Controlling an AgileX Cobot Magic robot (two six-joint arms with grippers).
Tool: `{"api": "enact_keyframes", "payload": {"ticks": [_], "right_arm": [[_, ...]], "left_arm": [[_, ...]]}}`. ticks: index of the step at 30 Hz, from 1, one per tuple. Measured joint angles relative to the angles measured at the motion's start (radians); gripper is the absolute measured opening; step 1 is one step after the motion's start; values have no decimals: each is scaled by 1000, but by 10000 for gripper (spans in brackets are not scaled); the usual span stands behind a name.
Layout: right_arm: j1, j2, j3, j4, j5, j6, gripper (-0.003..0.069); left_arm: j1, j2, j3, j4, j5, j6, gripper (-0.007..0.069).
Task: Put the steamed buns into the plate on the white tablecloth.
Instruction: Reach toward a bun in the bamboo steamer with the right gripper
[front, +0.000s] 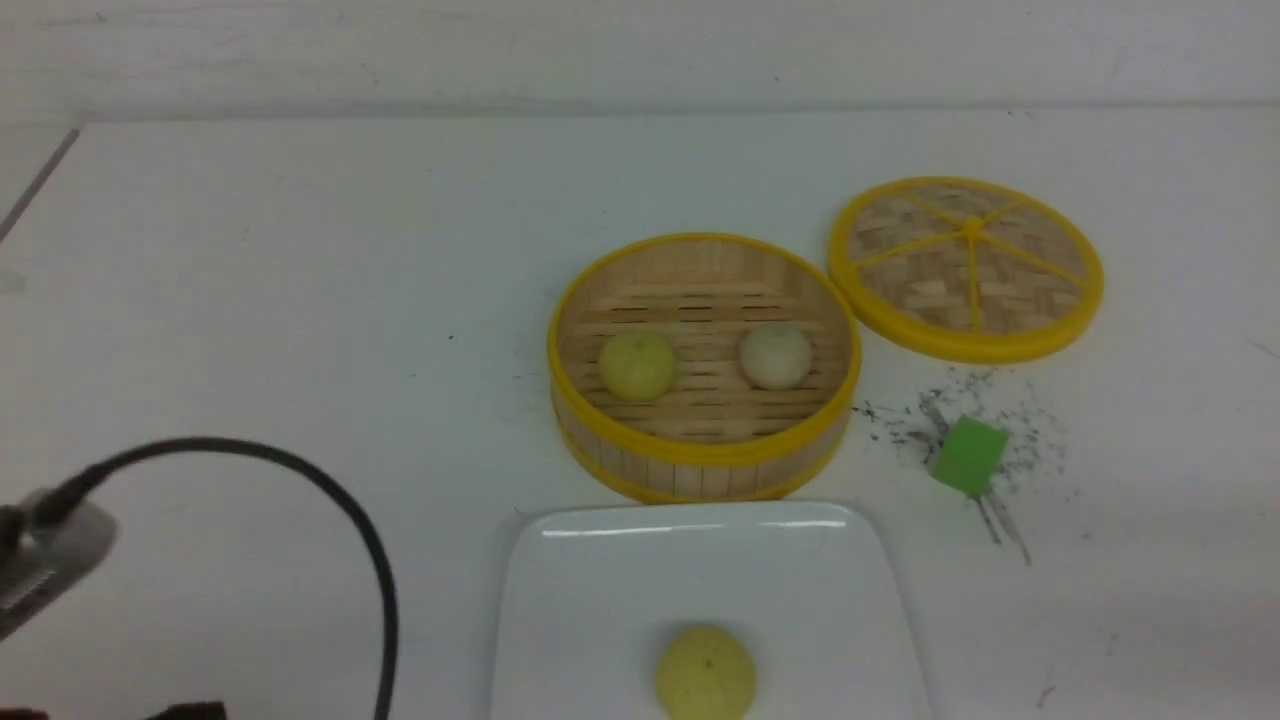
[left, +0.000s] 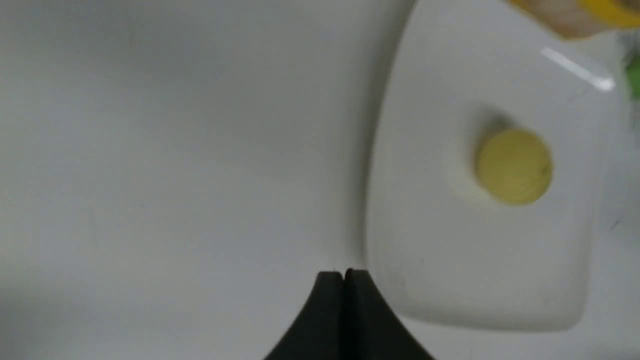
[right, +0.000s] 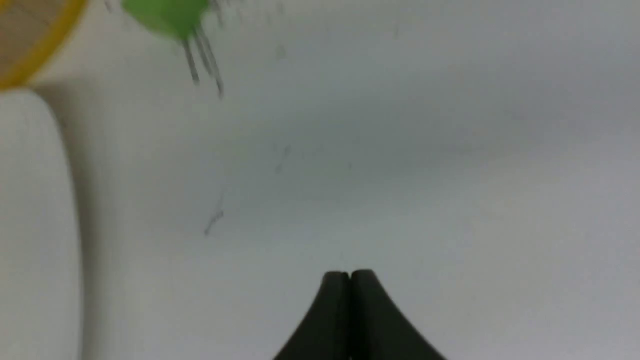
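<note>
One pale yellow bun (front: 705, 675) lies in the white plate (front: 600, 590) at the front; it also shows in the left wrist view (left: 514, 166) in the plate (left: 450, 270). A second pale yellow bun (front: 638, 365) and an off-white bun (front: 776, 356) sit in the open bamboo steamer (front: 700, 455) behind the plate. My left gripper (left: 343, 273) is shut and empty, above the tablecloth (left: 175, 150) beside the plate's edge. My right gripper (right: 350, 274) is shut and empty over bare tablecloth (right: 400, 175), apart from the plate's edge (right: 35, 225).
The steamer's woven lid (front: 966, 267) lies at the back right. A green cube (front: 969, 456) sits among dark scuff marks right of the steamer; it also shows in the right wrist view (right: 167, 17). A black cable (front: 330, 500) and the left arm's body (front: 45, 560) are at the front left.
</note>
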Motion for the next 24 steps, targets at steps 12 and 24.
{"api": "enact_keyframes", "payload": {"ticks": [12, 24], "right_arm": [[1, 559, -311, 781, 46, -824, 34], [275, 1035, -825, 540, 34, -718, 67]], "left_arm": [[0, 239, -49, -24, -28, 147, 13], [0, 239, -50, -24, -50, 148, 36]]}}
